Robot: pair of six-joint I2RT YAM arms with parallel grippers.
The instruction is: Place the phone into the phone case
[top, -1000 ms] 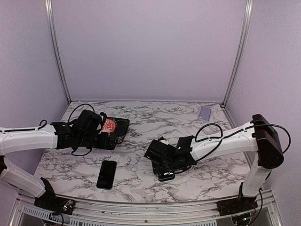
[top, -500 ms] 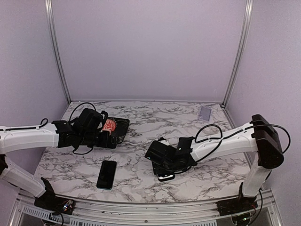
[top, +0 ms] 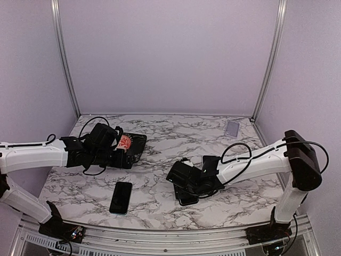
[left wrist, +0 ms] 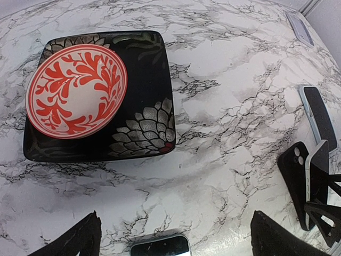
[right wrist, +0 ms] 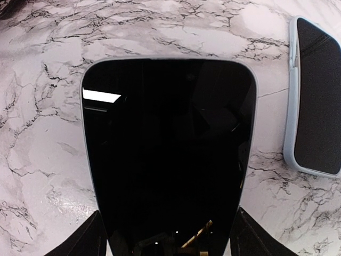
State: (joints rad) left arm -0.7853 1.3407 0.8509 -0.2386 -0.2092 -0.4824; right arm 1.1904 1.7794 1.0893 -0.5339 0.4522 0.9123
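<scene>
My right gripper (top: 181, 178) (right wrist: 169, 237) is shut on a black-screened phone (right wrist: 168, 149) with a pale rim, one finger on each long side. It holds the phone low over the marble table (top: 160, 133). A dark slab with a light blue rim (right wrist: 314, 96), phone or case I cannot tell, lies flat just beside it (top: 186, 200). A second phone (top: 121, 197) lies flat near the front left; its top edge shows in the left wrist view (left wrist: 160, 246). My left gripper (top: 124, 158) (left wrist: 176, 240) is open and empty above the table.
A black square plate (left wrist: 144, 90) holds a red-patterned white bowl (left wrist: 77, 90) just beyond my left gripper (top: 126, 143). A small clear case-like object (top: 232, 128) lies at the back right corner. Metal frame posts (top: 64, 58) stand at the back corners.
My right gripper has sunk slightly toward the table with the phone in it. The left arm has shifted a little toward the back.
</scene>
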